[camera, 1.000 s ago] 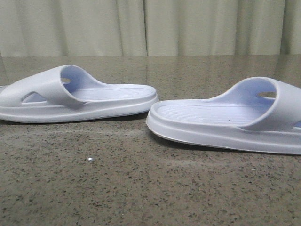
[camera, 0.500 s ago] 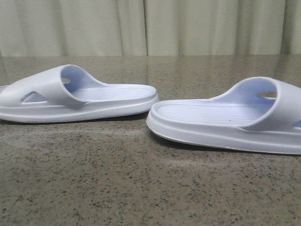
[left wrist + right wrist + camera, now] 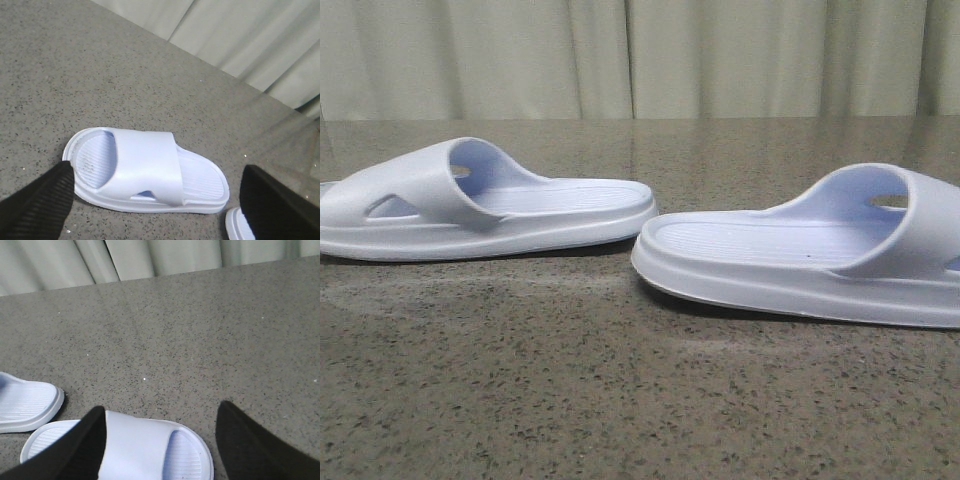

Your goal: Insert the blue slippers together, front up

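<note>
Two pale blue slippers lie flat on the table, soles down, heels facing each other. In the front view the left slipper (image 3: pixel 480 205) and the right slipper (image 3: pixel 800 250) sit close together, and neither gripper shows there. My left gripper (image 3: pixel 157 167) is open above the left slipper (image 3: pixel 145 150), with its black fingers (image 3: pixel 35 210) spread at either end of it. My right gripper (image 3: pixel 161 406) is open above the right slipper (image 3: pixel 145 450), one finger (image 3: pixel 70 450) over its strap side. Both grippers are empty.
The speckled grey-brown tabletop (image 3: pixel 620 400) stretches around both slippers. Pale curtains (image 3: pixel 640 55) hang behind the far edge. The right slipper's heel (image 3: pixel 237 225) peeks into the left wrist view, and the left slipper's heel (image 3: pixel 25 407) into the right wrist view.
</note>
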Motion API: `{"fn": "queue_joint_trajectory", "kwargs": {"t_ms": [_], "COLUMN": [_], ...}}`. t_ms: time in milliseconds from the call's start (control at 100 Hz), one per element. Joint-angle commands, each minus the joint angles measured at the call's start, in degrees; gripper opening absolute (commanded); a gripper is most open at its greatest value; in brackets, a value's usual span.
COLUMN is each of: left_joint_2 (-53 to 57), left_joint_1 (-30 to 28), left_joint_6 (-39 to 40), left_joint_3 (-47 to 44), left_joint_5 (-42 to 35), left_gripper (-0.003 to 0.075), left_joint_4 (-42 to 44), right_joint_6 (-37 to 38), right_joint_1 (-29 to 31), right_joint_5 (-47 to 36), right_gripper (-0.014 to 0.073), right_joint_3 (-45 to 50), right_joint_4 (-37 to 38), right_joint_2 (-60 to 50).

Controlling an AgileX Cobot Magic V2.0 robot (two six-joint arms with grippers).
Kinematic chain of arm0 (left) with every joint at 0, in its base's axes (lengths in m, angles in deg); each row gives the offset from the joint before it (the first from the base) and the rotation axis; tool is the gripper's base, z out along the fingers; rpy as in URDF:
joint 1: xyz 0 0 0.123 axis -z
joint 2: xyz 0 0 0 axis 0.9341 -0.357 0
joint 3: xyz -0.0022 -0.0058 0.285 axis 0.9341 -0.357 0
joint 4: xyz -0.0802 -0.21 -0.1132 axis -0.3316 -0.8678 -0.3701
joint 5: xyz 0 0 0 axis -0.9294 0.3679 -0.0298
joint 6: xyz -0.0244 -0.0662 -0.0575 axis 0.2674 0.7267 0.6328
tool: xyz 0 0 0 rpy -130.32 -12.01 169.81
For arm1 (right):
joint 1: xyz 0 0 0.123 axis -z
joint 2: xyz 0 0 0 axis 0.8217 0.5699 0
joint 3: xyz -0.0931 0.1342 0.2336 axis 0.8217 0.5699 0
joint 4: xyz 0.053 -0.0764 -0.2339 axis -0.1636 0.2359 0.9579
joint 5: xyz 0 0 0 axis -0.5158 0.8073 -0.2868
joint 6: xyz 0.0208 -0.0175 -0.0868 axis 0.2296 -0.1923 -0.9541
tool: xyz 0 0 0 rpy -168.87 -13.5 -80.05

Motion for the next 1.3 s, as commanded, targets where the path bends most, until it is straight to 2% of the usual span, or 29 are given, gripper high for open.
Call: {"fn": "queue_joint_trajectory", "kwargs": {"t_ms": [0,510,930,1290], "left_joint_2": [-3.58,-22.81,-28.07,-32.14], "left_joint_1": [0.44,0.44,0.44,0.44], "left_joint_6": [2.30,2.30,2.30,2.30], "left_joint_3": [1.49,1.59,1.59,1.59], "left_joint_5": [-5.77,-11.23,-13.16,-11.33], "left_gripper": [0.0599,0.0599,0.0599,0.0599], "left_joint_4": [-2.60,-13.02,-19.23,-25.63], "right_joint_6": [-0.19,-0.19,-0.19,-0.19], "right_joint_1": [0.45,0.45,0.45,0.45], "right_joint_5": [-5.11,-5.96,-6.34,-6.56], "right_gripper": [0.0410,0.0410,0.0410,0.0410], "right_joint_3": [-1.98,-1.98,-1.98,-1.98], "right_joint_4": [-0.37,-0.37,-0.37,-0.37], "right_joint_2": [0.75,0.75,0.75,0.75]}}
